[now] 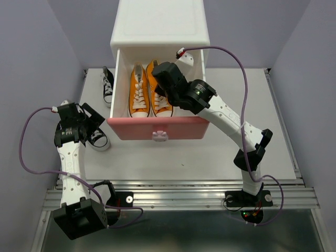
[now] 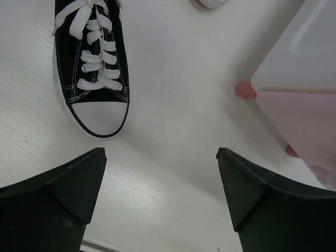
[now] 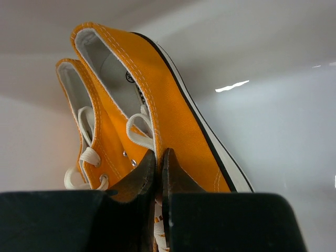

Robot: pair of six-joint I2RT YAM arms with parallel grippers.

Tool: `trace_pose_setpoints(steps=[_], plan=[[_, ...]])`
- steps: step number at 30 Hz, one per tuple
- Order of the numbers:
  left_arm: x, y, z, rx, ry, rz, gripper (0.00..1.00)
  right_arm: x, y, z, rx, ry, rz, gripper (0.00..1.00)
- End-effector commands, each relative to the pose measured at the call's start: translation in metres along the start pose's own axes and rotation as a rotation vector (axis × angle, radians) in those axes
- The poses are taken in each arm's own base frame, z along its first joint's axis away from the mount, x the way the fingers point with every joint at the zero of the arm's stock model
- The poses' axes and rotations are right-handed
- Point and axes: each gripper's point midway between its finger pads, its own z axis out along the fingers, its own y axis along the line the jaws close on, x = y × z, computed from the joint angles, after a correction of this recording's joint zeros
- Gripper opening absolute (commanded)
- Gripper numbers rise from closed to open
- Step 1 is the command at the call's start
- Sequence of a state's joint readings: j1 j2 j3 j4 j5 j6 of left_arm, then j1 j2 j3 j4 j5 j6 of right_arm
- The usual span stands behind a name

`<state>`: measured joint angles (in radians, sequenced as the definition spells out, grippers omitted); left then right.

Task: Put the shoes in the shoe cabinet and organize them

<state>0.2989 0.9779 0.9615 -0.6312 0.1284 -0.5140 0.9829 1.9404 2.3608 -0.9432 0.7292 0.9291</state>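
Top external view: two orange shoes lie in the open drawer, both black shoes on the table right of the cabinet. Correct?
No: the top external view shows the black shoes on the table left of the cabinet. The orange shoes are in the open drawer.

No legible txt, brand, nr or sign in any view. Only candidate: small dark round stamp (image 3: 129, 77) on the white inner lining of the orange sneaker (image 3: 173, 121) nearer the right wrist cam. It's too small and blurred to read. Black sneakers, cabinet, bench and arm housings show no readable markings either.
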Motion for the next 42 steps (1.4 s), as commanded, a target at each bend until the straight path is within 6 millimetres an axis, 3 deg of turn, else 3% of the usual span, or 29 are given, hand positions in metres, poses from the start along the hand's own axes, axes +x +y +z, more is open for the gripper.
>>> trace_pose_setpoints(steps=[1, 10, 18, 37, 39, 42], plan=[[-0.002, 0.003, -0.001, -0.008, -0.019, 0.008, 0.99, -0.023, 0.018, 0.007, -0.034, -0.099, 0.084, 0.01], [-0.001, 0.004, 0.0, -0.008, -0.017, 0.012, 0.99, -0.028, 0.013, 0.011, 0.003, -0.142, 0.085, 0.01], [0.002, 0.005, 0.001, -0.01, -0.011, 0.012, 0.99, -0.046, 0.005, 0.003, 0.03, -0.2, 0.094, 0.01], [0.004, 0.008, 0.0, -0.017, -0.011, 0.009, 0.99, -0.02, 0.014, 0.022, 0.011, -0.15, 0.042, 0.03], [0.005, 0.008, -0.001, -0.015, -0.012, 0.01, 0.99, -0.02, 0.014, 0.024, 0.016, -0.156, 0.047, 0.05], [0.004, 0.008, -0.002, -0.014, -0.016, 0.009, 0.99, -0.021, 0.016, 0.024, 0.013, -0.156, 0.041, 0.18]])
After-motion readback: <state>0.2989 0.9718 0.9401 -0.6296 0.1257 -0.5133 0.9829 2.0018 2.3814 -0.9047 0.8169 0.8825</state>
